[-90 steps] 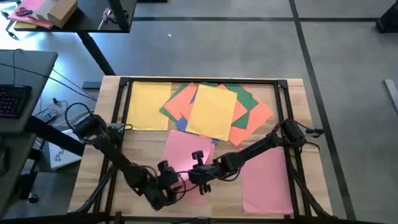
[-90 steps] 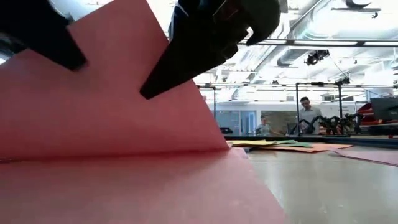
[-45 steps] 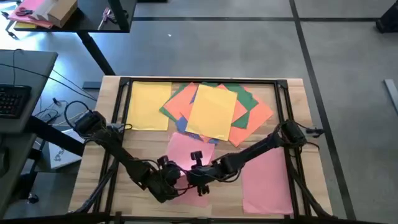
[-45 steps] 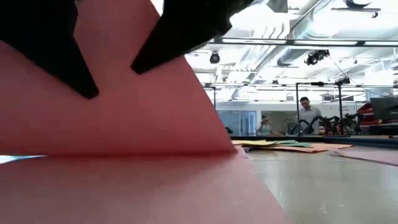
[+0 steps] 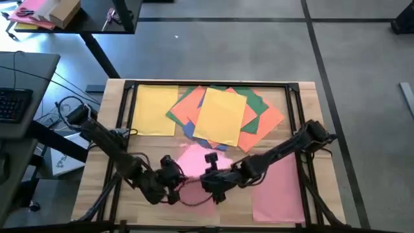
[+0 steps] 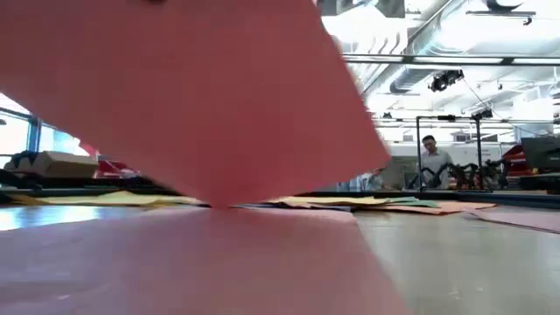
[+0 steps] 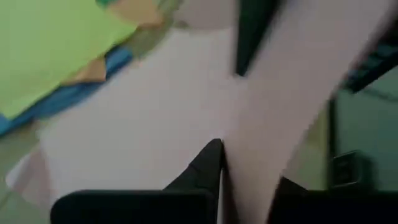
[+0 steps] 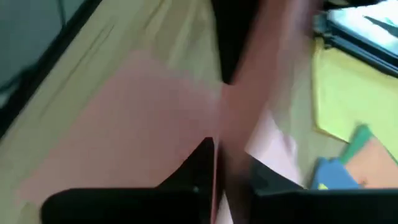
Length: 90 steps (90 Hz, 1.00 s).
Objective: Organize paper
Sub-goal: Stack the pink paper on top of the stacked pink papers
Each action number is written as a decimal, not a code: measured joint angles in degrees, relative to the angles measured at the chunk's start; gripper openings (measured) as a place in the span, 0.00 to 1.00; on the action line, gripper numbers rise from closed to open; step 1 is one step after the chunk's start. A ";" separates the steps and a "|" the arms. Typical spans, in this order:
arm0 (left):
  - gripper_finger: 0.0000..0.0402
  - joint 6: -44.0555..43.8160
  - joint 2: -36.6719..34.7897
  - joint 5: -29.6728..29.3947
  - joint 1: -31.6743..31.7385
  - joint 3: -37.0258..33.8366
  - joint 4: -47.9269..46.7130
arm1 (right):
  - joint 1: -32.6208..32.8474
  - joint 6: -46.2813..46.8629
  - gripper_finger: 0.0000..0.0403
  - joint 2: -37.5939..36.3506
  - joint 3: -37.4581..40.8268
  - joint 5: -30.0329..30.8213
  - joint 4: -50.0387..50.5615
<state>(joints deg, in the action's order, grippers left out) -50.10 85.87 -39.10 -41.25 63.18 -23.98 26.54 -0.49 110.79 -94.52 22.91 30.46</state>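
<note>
A pink sheet of paper (image 5: 194,167) lies in the middle of the table toward its near edge, and a separate pink sheet is raised above it between my two grippers. In the low view this raised sheet (image 6: 175,87) fills most of the picture. My left gripper (image 5: 174,188) is at the sheet's left side and my right gripper (image 5: 211,188) at its right side, both shut on it. Another pink sheet (image 5: 278,188) lies flat at the near right. A yellow sheet (image 5: 154,110) lies flat at the far left. My left gripper pinches the pink sheet's left edge (image 7: 233,155) between its two fingers; the sheet runs up and away from the fingers (image 7: 208,168). My right gripper has the sheet's right edge (image 8: 227,155) between its two fingers (image 8: 202,165). The raised sheet sags between the two grippers, and another lies under it on the table.
A loose pile of yellow, orange, green and blue sheets (image 5: 226,116) lies at the far middle of the table. A dark metal frame (image 5: 213,84) runs round the tabletop. Beyond the table, in the low view, a person (image 6: 430,162) stands in the room.
My left gripper has moved a little toward the far edge and the left, and its fingers have shut on the pink sheet. The held sheet has risen off the table, while another pink sheet stays down.
</note>
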 joint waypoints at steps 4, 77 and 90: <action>0.00 1.15 -1.77 -0.93 0.00 0.00 0.59 | -0.43 0.21 0.14 -0.93 0.02 1.32 0.65; 0.00 14.94 -17.13 2.82 10.82 0.02 5.29 | -8.42 28.24 0.02 -12.33 0.06 -23.76 0.63; 0.01 19.72 -16.32 10.69 14.85 0.02 8.39 | -11.06 33.94 0.00 -12.32 0.06 -29.67 1.49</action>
<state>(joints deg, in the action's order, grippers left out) -30.38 69.55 -28.41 -26.41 63.20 -15.59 15.48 33.46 98.46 -94.45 -6.76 31.95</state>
